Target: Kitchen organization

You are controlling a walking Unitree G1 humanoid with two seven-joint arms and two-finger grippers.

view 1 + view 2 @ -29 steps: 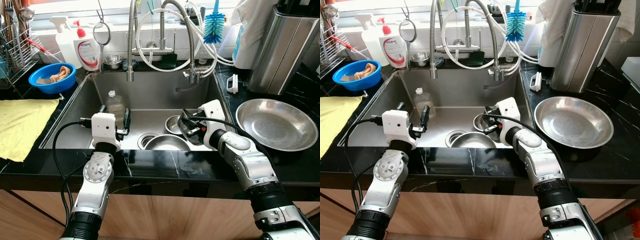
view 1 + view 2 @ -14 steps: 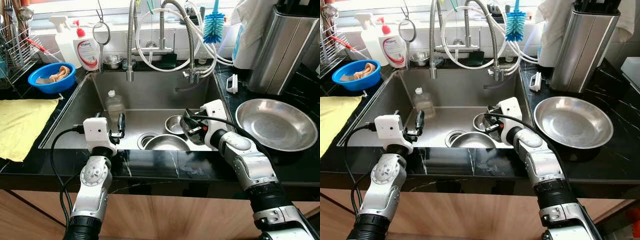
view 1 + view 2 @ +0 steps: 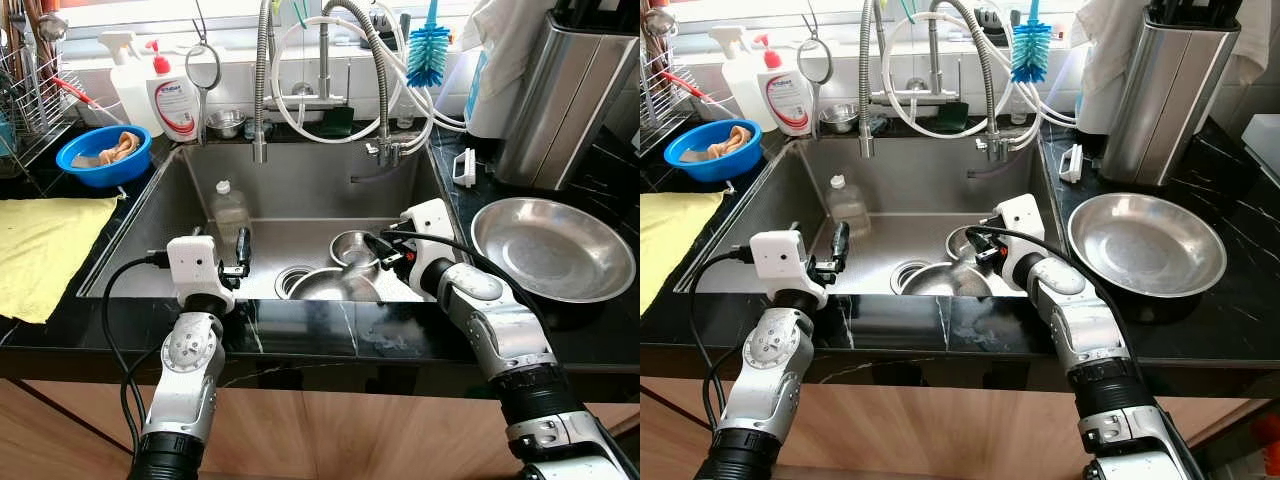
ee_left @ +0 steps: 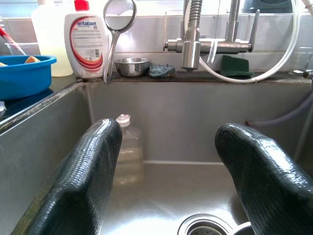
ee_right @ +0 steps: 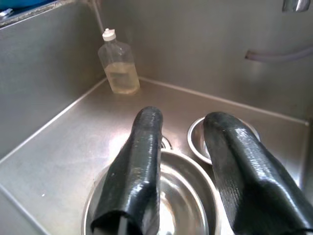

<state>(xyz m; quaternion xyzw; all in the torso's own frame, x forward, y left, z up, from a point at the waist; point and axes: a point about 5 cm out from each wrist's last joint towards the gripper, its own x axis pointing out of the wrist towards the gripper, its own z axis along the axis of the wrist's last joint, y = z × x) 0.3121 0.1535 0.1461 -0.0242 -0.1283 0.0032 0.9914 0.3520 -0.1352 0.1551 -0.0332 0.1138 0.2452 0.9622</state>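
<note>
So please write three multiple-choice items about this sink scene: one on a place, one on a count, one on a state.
1. Where does the clear plastic bottle with the white cap stand?
A. in the steel sink, at its back left
B. on the yellow cloth
C. in the blue bowl

2. How many steel bowls lie in the sink?
A. one
B. three
C. four

3. How are the fingers of the left gripper?
A. shut on the bottle
B. shut on a sponge
C. open, holding nothing

Answers: 1 A, the bottle stands on the sink floor near the left wall. 2 B, a large steel bowl, another one in it and a small steel bowl. 3 C, a wide gap shows between the fingers.
</note>
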